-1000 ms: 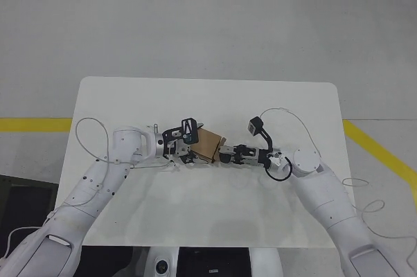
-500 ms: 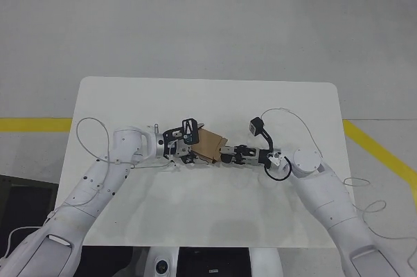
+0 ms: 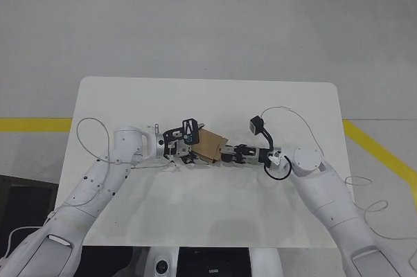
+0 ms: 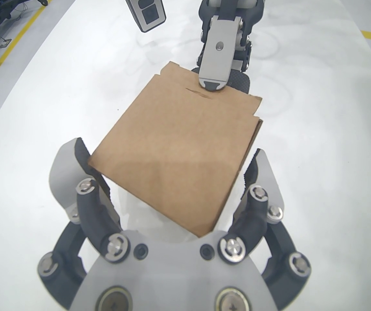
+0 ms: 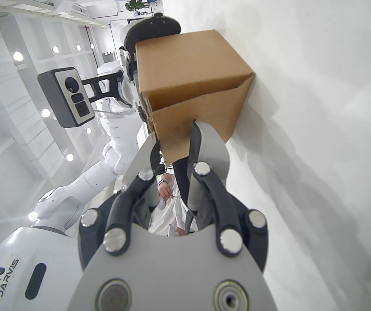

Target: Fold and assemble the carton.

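Though from opposite sides, left tool (image 4: 169, 156) and right tool (image 5: 174, 132) both clamped on the carton (image 3: 210, 145)

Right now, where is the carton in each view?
Top view: carton mid-table, between left gripper and right gripper.
Left wrist view: carton held by the left gripper, far edge pinched by the right gripper.
Right wrist view: carton beyond the right gripper pinching its flap.
Shared landmark: the right gripper's pinch.

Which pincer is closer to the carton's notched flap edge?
Right. The right pincer grips the flap edge of the carton itself; the left pincer is at the opposite end, away from that edge.
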